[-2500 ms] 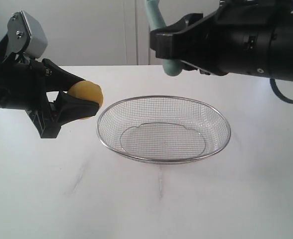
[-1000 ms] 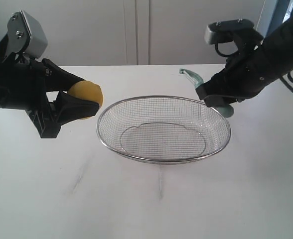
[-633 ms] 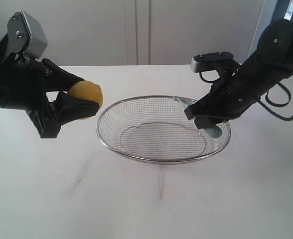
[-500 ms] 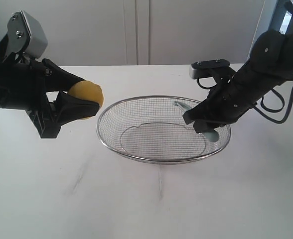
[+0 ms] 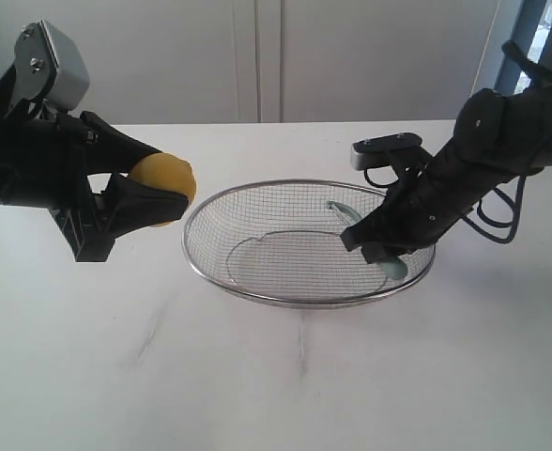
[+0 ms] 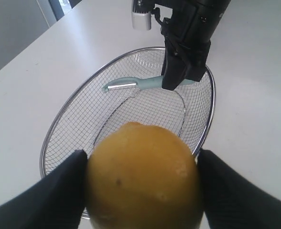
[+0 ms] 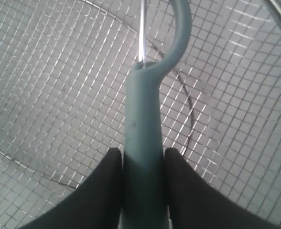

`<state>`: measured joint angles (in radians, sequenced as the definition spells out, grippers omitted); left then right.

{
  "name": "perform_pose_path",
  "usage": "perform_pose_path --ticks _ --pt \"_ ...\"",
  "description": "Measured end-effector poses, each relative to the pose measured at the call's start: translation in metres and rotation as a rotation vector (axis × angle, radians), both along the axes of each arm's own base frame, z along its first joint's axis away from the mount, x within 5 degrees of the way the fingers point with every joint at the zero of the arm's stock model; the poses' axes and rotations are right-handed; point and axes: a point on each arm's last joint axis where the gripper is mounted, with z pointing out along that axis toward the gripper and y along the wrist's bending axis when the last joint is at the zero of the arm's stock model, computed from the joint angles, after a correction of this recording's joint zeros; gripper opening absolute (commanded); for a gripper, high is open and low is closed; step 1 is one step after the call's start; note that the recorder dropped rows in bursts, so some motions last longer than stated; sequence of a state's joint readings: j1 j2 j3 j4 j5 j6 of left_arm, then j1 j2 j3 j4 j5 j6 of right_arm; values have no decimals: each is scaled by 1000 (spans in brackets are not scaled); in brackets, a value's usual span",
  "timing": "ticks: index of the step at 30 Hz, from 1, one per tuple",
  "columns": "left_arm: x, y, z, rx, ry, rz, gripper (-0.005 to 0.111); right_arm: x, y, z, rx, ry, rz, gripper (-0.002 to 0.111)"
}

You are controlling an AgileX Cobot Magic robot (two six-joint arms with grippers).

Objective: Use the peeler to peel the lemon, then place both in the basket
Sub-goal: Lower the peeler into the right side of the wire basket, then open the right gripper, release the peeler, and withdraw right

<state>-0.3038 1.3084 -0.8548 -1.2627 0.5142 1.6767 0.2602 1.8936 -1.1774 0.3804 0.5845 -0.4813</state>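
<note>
Teal peeler (image 7: 141, 109), clamped in right gripper (image 7: 143, 156), hangs inside basket (image 5: 304, 302).

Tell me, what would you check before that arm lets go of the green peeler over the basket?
1. Right jaws holding the peeler: ok, shut on its handle.
2. Position of the peeler: ok, within the rim of the basket, over the right side of the mesh.
3. Whether the peeler rests on the mesh: cannot tell.
4. Grip on the lemon: ok, clamped in the left jaws, outside the basket.
5. Peeling of the lemon: cannot tell; the side in view looks unbroken yellow.
6. Room for the lemon: ok, bare mesh beside the peeler.
</note>
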Motion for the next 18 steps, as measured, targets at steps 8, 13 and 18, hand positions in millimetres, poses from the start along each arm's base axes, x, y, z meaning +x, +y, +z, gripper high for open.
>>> perform_pose_path --ticks 8,13,18 --pt "0 0 0 0 1 -1 0 1 3 -12 -1 7 77 0" --pt "0 0 0 0 1 -1 0 2 6 -14 -9 -10 117 8" --pt "0 0 0 0 1 -1 0 -1 14 -16 -11 -11 144 29"
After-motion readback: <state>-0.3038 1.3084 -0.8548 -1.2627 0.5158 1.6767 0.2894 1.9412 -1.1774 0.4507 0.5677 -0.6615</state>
